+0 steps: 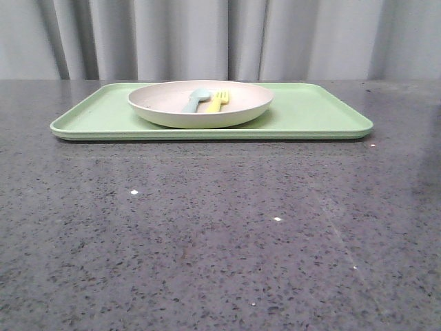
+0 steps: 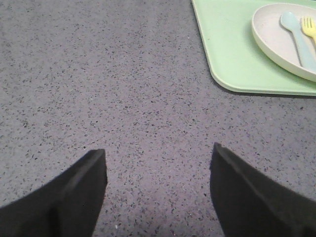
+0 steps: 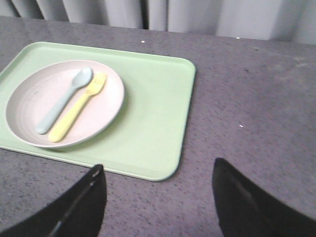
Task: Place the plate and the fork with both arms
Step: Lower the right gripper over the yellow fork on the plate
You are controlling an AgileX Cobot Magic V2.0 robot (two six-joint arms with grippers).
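Observation:
The cream plate sits on the light green tray at the far middle of the table. Inside it lies the yellow fork, beside a pale blue spoon. My left gripper is open over bare table, left of the tray's near corner. At the tray's right near corner, my right gripper is open with that corner and table between its fingers. Neither gripper shows in the front view.
The speckled grey tabletop stretches from the tray to the near edge. Grey curtains hang behind the table.

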